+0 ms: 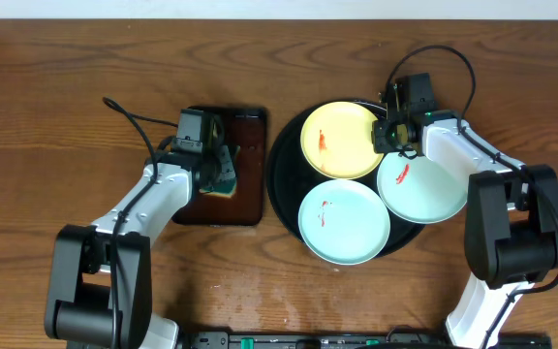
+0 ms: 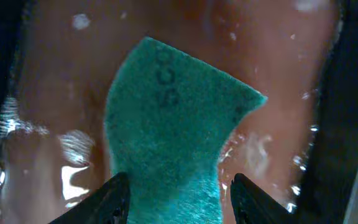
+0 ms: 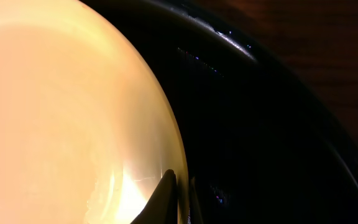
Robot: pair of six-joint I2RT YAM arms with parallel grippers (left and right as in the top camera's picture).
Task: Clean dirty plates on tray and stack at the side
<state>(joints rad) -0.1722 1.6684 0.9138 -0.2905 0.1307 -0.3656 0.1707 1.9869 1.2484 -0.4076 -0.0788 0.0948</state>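
Observation:
Three plates lie on the round black tray (image 1: pixel 284 165): a pale yellow plate (image 1: pixel 342 139) at the back and two mint plates (image 1: pixel 344 220) (image 1: pixel 420 187), each with a red smear. My right gripper (image 1: pixel 386 136) is shut on the yellow plate's right rim. In the right wrist view the yellow plate (image 3: pixel 61 112) has one finger on top of its edge and the other just outside it, above the tray (image 3: pixel 260 124). My left gripper (image 2: pixel 179 180) is open astride a green sponge (image 2: pixel 173 112), with a gap at the right finger.
The sponge (image 1: pixel 227 180) lies on a wet, dark brown rectangular tray (image 1: pixel 245 136) left of the black tray. Brown wood-grain tabletop (image 1: pixel 46 116) spreads to the far left and along the front edge. Black cables loop over both arms.

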